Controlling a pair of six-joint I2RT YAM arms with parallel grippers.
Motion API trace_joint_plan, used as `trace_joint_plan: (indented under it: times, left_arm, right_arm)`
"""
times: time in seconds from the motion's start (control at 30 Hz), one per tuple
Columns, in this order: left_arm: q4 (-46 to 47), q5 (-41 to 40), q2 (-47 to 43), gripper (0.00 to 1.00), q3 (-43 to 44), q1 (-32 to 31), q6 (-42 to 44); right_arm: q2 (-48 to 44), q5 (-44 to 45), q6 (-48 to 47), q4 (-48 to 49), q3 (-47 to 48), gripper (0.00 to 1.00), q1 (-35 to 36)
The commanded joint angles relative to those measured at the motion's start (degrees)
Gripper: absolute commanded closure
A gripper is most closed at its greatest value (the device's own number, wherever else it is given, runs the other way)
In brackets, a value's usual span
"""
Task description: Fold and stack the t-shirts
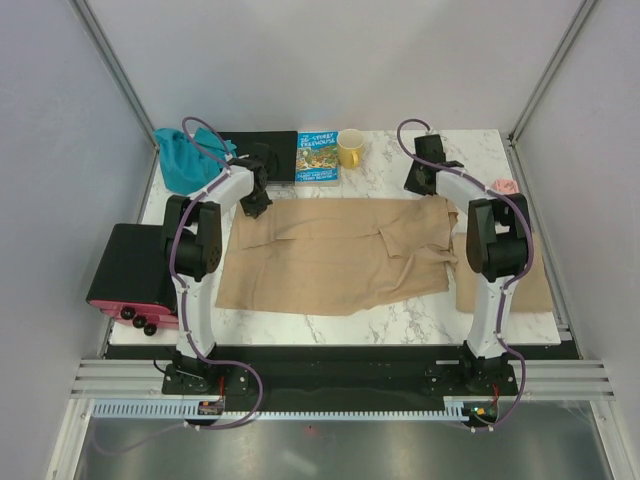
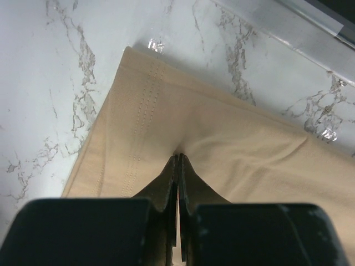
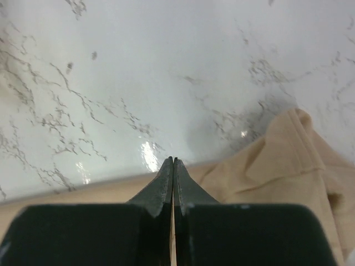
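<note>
A tan t-shirt (image 1: 340, 255) lies spread flat across the middle of the marble table (image 1: 420, 310), with some wrinkles at its right side. My left gripper (image 1: 258, 205) is shut at the shirt's far left corner. In the left wrist view the cloth (image 2: 233, 149) puckers at my left gripper (image 2: 178, 158). My right gripper (image 1: 420, 190) is shut at the shirt's far right edge. In the right wrist view my right gripper (image 3: 173, 161) sits on that cloth edge (image 3: 277, 160). A second tan cloth (image 1: 525, 285) lies at the right, under the right arm. A teal-blue garment (image 1: 183, 160) sits bunched at the back left.
A black board (image 1: 275, 145), a colourful book (image 1: 318, 158) and a yellow mug (image 1: 350, 148) stand along the back edge. A small pink thing (image 1: 507, 187) lies at the right edge. A black and pink device (image 1: 130, 275) sits on the table's left side.
</note>
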Motion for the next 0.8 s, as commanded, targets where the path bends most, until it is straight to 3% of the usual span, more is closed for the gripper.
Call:
trace_joint_plan:
  times: [0.0,0.53,0.77]
  left_arm:
    - [-0.83,-4.42,-0.43,0.98,-0.64,-0.18,-1.33]
    - [-2.94,-6.01,0.88,0.98,0.32,0.18,-1.77]
    - [-3.73,-6.19,1.24,0.98,0.23,0.26,-2.12]
  right_arm:
    - [3.26,-3.78,-0.46,-0.94,3.68,1.0,0.33]
    - [-5.8,18.18,-0.38,-5.24,-1.59,1.0,-0.82]
    - [1.93,13.99,-0.28,-12.8,6.49,1.0,-2.22]
